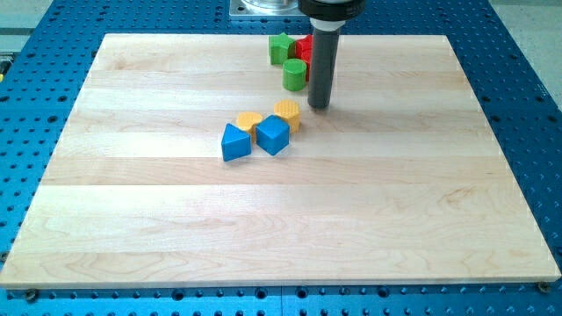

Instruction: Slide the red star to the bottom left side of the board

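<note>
The red star [304, 46] lies near the board's top edge, mostly hidden behind my rod and two green blocks. A green star-like block [281, 48] sits to its left and a green cylinder [294, 75] just below it. My tip [319, 106] rests on the board right of the green cylinder and below the red star, just up and right of the yellow hexagon [286, 112].
A yellow heart-like block [249, 121], a blue cube [272, 135] and a blue triangular block [234, 142] cluster with the yellow hexagon near the board's middle. The wooden board [132, 219] lies on a blue perforated table [527, 53].
</note>
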`<state>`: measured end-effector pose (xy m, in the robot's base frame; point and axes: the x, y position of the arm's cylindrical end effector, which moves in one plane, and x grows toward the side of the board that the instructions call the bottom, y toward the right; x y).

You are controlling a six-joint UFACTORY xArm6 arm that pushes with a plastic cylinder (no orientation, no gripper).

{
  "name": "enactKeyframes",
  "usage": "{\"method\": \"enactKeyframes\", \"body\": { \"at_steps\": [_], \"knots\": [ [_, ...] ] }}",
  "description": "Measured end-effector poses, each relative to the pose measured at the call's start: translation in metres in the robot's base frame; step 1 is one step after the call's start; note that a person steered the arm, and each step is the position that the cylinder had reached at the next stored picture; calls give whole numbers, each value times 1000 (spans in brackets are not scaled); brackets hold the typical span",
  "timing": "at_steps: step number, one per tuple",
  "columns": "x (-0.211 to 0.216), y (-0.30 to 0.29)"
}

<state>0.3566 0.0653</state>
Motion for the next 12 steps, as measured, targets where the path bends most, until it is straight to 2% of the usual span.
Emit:
{"method": "enactKeyframes", "body": {
  "at_steps": [1,2,3,4,5,7,9,10,11,12],
  "knots": [
    [-7,38],
    [-38,58],
    [-98,56],
    [-124,39],
    [-117,-18],
    [-72,-168],
    [-102,-108],
    [-137,-127],
    [-161,-178],
    [-163,-225]
  ]
}}
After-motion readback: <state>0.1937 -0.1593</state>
